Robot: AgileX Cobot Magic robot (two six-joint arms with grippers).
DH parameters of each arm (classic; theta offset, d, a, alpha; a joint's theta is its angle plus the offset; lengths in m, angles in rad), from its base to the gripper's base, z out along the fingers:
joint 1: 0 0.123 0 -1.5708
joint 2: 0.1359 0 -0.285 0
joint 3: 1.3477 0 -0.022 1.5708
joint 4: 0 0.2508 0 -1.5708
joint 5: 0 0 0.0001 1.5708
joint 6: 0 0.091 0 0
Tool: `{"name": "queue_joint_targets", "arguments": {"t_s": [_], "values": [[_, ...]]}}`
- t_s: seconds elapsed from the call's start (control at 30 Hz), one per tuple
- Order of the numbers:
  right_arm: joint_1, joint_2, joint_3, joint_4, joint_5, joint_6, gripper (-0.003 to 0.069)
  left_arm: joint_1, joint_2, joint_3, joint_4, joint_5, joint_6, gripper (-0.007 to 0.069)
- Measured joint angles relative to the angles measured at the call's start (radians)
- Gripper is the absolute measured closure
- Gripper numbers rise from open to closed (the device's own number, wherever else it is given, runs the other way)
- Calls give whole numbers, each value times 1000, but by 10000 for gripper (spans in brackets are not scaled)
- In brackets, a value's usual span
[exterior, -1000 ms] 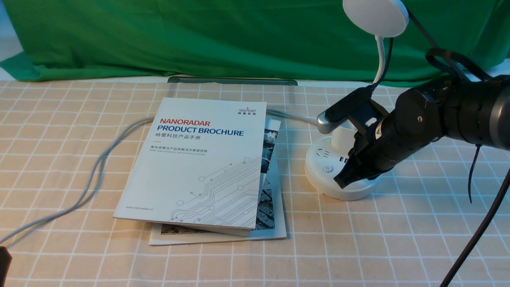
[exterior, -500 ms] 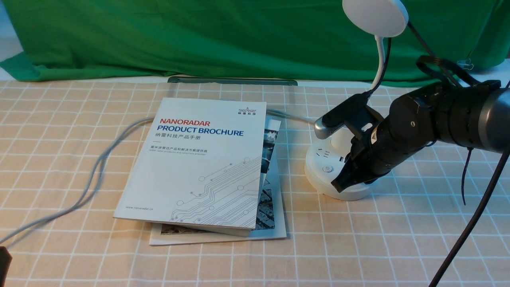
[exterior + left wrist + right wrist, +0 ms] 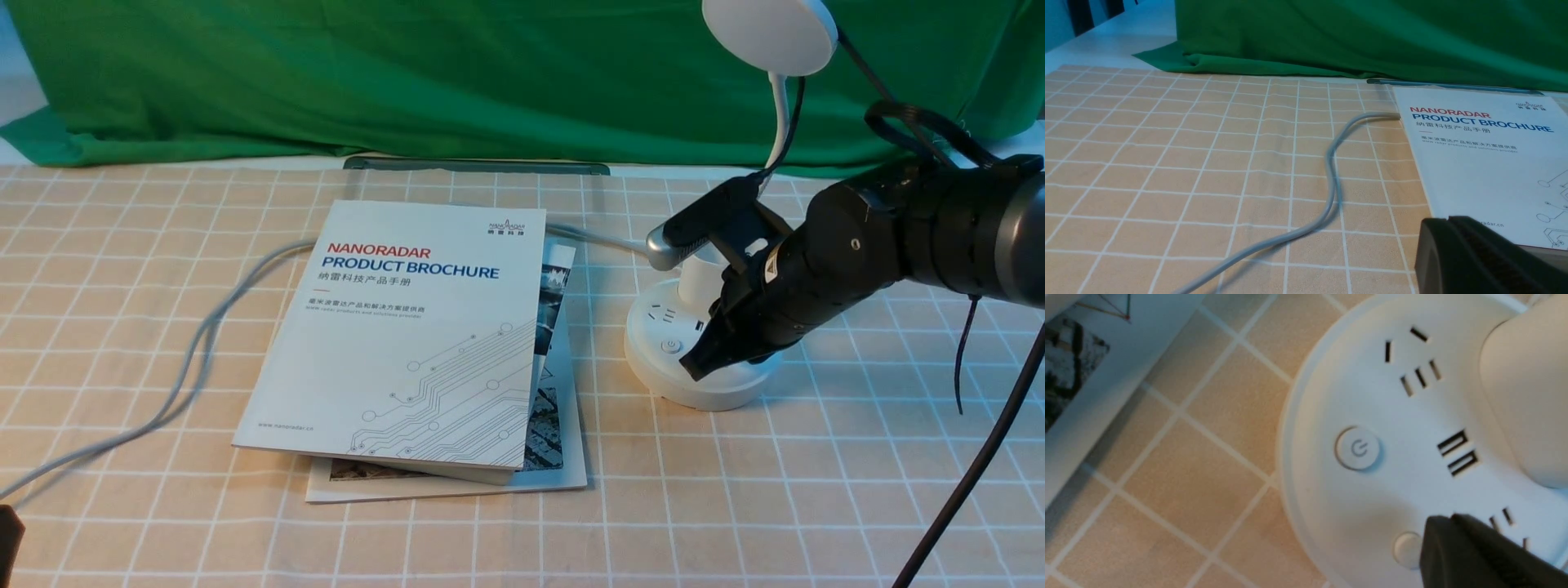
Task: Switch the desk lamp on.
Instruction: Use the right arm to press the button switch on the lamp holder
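Observation:
The white desk lamp stands at the right: round disc head (image 3: 770, 34), thin neck (image 3: 781, 114), cup holder (image 3: 700, 282) and round base (image 3: 657, 359) with sockets. The base's power button (image 3: 671, 346) shows in the right wrist view (image 3: 1358, 448) too. A second plain button (image 3: 1406, 549) sits beside my fingertips. My right gripper (image 3: 695, 370) is shut and empty, its tip just over the base's front part, next to that plain button (image 3: 1443, 522). The lamp head looks unlit. My left gripper (image 3: 1447, 222) is shut and empty, held above the table.
A white "NANORADAR PRODUCT BROCHURE" booklet (image 3: 416, 327) lies on another booklet (image 3: 555, 457) left of the lamp. A grey cable (image 3: 204, 335) runs across the checked tablecloth from under the booklets. A green cloth (image 3: 408, 73) hangs behind. A dark strip (image 3: 476, 166) lies at the cloth's foot.
My right arm dipped and shifted slightly left toward the lamp base, then rose back a little. The lamp head stays unlit. The left arm has not moved.

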Motion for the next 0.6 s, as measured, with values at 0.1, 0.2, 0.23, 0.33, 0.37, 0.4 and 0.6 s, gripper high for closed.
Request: {"name": "queue_joint_targets", "arguments": {"t_s": [0.1, 0.2, 0.23, 0.33, 0.37, 0.4, 0.6], "values": [[-3, 0, 1, -1, -2, 1, 624, 0, 0, 0, 0, 0, 0, 603], [-3, 0, 1, -1, -7, 1, 624, 0, 0, 0, 0, 0, 0, 603], [-3, 0, 1, -1, -8, 1, 624, 0, 0, 0, 0, 0, 0, 603], [-3, 13, 1, -1, -9, 2, 624, 0, 0, 0, 0, 0, 0, 603], [-3, 17, 1, -1, -9, 2, 624, 0, 0, 0, 0, 0, 0, 603], [-2, 23, 1, -1, -3, 2, 624, 0, 0, 0, 0, 0, 0, 603], [0, 30, 1, -4, 4, 2, 624, 0, 0, 0, 0, 0, 0, 603]]}}
